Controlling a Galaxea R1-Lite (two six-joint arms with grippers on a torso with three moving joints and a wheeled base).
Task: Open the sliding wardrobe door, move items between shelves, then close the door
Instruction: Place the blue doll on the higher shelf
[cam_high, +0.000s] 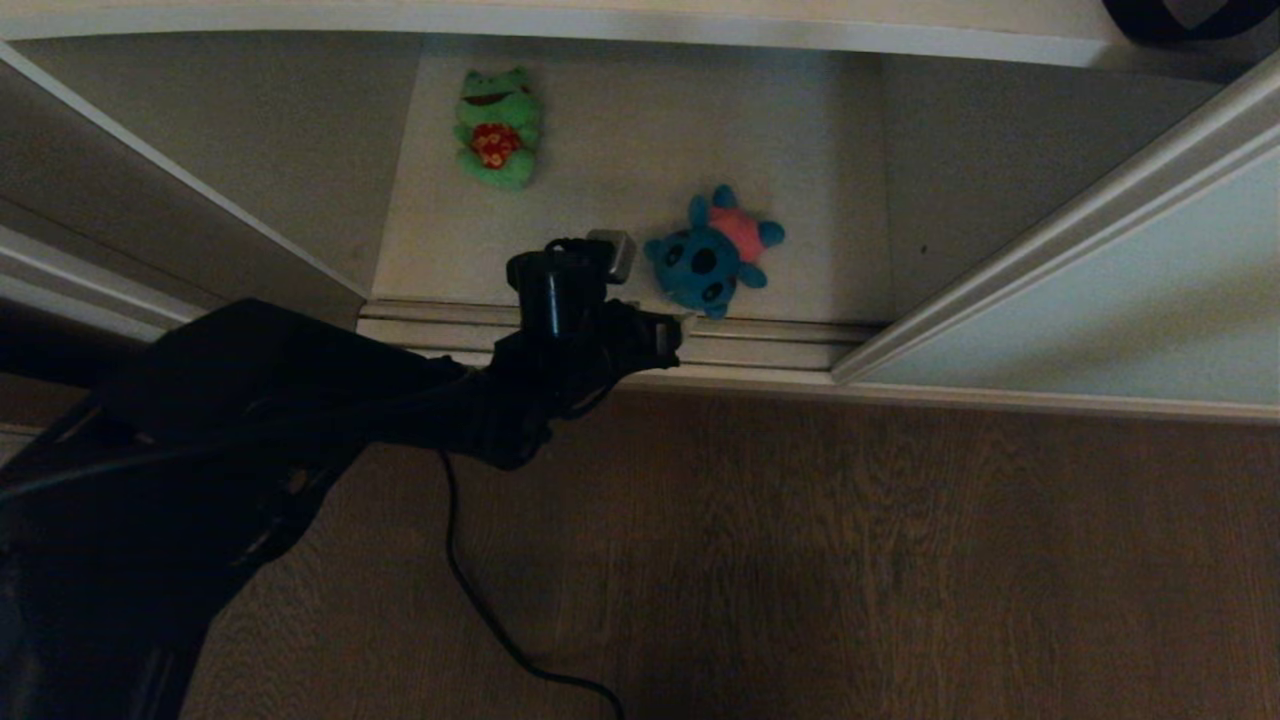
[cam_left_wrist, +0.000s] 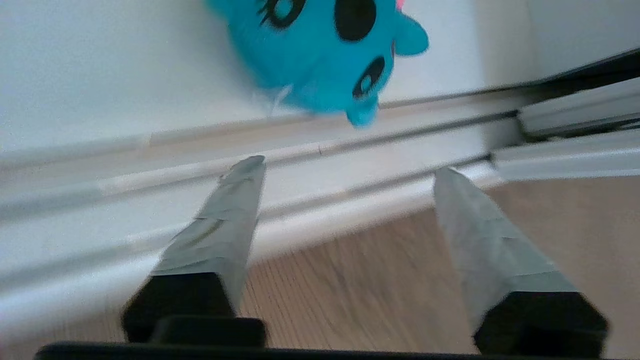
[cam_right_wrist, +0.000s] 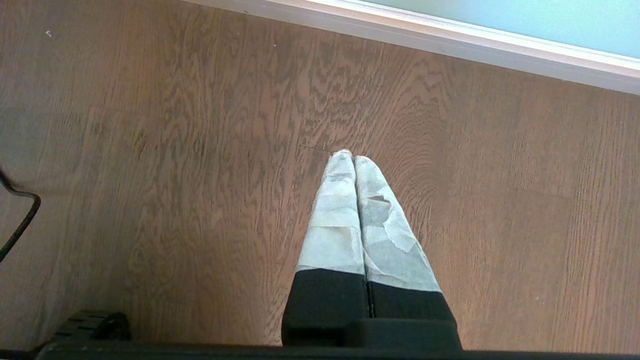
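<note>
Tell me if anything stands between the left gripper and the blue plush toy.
Nothing visible does. The left gripper, jaws apart, hangs over the door track, and the blue plush toy lies just beyond it on the lower shelf.

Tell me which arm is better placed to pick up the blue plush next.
Left. Its claw is open at the door track just short of the blue plush. The right claw is shut, over bare floor.

Blue plush toy (cam_left_wrist: 320, 55) cut off above.

Head camera looks steeply down at shelf (cam_high: 640, 150) and floor (cam_high: 900, 560); left wrist camera, close, shares the blue toy (cam_high: 712, 255).
</note>
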